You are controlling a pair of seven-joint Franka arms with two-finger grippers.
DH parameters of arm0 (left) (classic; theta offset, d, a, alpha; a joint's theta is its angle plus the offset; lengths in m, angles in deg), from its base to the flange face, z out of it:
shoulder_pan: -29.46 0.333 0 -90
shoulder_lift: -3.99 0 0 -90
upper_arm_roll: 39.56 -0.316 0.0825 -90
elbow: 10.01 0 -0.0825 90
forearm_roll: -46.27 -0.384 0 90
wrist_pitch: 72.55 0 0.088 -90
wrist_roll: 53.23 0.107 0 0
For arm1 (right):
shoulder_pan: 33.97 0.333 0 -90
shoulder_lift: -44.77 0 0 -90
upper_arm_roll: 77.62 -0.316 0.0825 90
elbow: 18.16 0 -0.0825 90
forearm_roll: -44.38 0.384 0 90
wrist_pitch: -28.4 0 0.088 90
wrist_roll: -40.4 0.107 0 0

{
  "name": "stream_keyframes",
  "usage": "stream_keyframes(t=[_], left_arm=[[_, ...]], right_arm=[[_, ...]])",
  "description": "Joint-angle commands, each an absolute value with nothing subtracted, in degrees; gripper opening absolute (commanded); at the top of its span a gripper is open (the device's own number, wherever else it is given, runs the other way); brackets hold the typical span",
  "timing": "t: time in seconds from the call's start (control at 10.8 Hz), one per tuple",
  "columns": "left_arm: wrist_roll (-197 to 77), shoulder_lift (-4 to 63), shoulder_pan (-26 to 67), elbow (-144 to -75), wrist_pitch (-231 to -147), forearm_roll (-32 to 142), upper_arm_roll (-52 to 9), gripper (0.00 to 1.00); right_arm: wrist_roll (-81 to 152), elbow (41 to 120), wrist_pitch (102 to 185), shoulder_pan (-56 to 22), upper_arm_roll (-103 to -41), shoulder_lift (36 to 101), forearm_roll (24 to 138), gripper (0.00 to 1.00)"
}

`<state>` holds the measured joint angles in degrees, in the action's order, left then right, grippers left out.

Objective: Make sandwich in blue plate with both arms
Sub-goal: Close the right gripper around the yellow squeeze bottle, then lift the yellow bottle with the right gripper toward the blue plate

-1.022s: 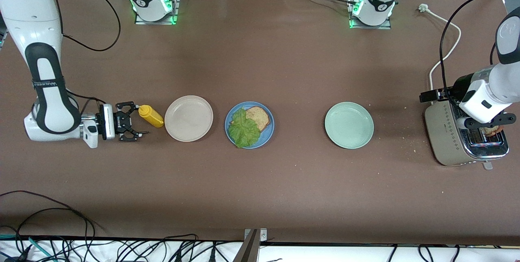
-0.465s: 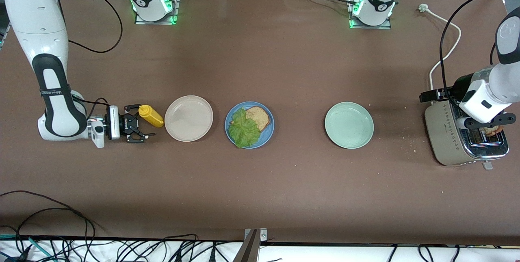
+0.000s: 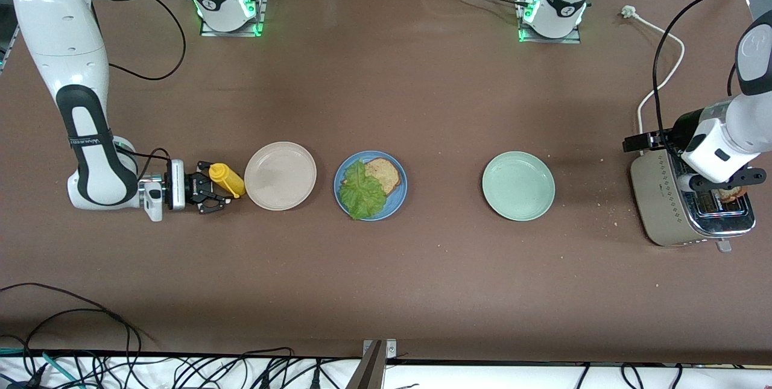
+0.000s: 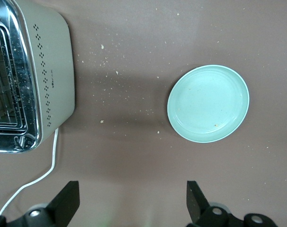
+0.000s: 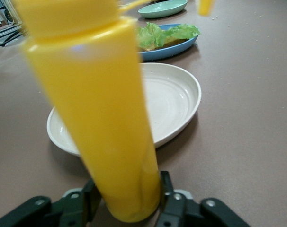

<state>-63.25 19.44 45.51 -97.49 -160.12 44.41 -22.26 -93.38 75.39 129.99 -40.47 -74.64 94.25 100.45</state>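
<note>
The blue plate lies mid-table with one brown bread slice and a green lettuce leaf partly over it; plate and lettuce also show in the right wrist view. No second slice lies on it. My right gripper is low at the right arm's end of the table, its fingers closing on both sides of a yellow squeeze bottle, near its base. My left gripper hangs open and empty over the toaster; something brown shows at the slot.
A beige plate lies between the bottle and the blue plate. A pale green plate lies between the blue plate and the toaster, also in the left wrist view. A white power cord trails from the toaster. Crumbs lie near the toaster.
My right gripper has moved toward the yellow bottle and its fingers now close round it; the bottle shifted slightly. The left arm has not moved.
</note>
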Motion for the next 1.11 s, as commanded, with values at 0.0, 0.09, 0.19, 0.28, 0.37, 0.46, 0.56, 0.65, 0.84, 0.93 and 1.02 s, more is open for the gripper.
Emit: stream_keyframes(t=[0.0,0.09,0.19,0.28,0.37,0.46,0.56,0.65,0.84,0.93,1.02], left_arm=[[-62.3,19.0,45.5,-97.7,-159.9,42.8,-22.2,0.99],[-62.3,19.0,45.5,-97.7,-159.9,42.8,-22.2,0.99],[-62.3,19.0,45.5,-97.7,-159.9,42.8,-22.2,0.99],[-62.3,19.0,45.5,-97.7,-159.9,42.8,-22.2,0.99],[-62.3,19.0,45.5,-97.7,-160.0,42.8,-22.2,0.99],[-62.3,19.0,45.5,-97.7,-159.9,42.8,-22.2,0.99],[-62.2,19.0,45.5,-97.7,-160.0,42.8,-22.2,0.99],[-62.3,19.0,45.5,-97.7,-160.0,42.8,-22.2,0.99],[-62.3,19.0,45.5,-97.7,-159.9,42.8,-22.2,0.99],[-62.2,19.0,45.5,-97.7,-159.9,42.8,-22.2,0.99],[-62.2,19.0,45.5,-97.6,-159.9,42.8,-22.2,0.99]], right_arm=[[-95.3,74.6,130.2,-40.9,-75.1,94.8,101.3,0.11],[-95.1,74.0,130.2,-40.9,-75.1,94.6,101.1,0.00],[-94.4,73.0,130.2,-40.8,-75.1,94.3,100.4,0.00],[-93.7,72.6,130.7,-40.8,-75.1,93.1,98.5,0.00],[-90.6,72.6,132.2,-40.7,-75.1,91.4,95.7,0.00],[-87.0,72.6,132.5,-40.7,-75.2,89.1,91.5,0.00],[-83.5,72.6,133.2,-40.6,-75.3,87.6,88.6,0.00],[-81.1,72.5,133.8,-39.9,-75.8,86.7,86.8,0.00],[-73.1,71.8,136.1,-38.9,-77.7,84.5,80.4,0.00],[-68.0,71.5,136.7,-37.7,-78.1,83.4,77.4,0.00],[-63.4,71.4,137.6,-35.7,-78.1,82.4,74.2,0.00]])
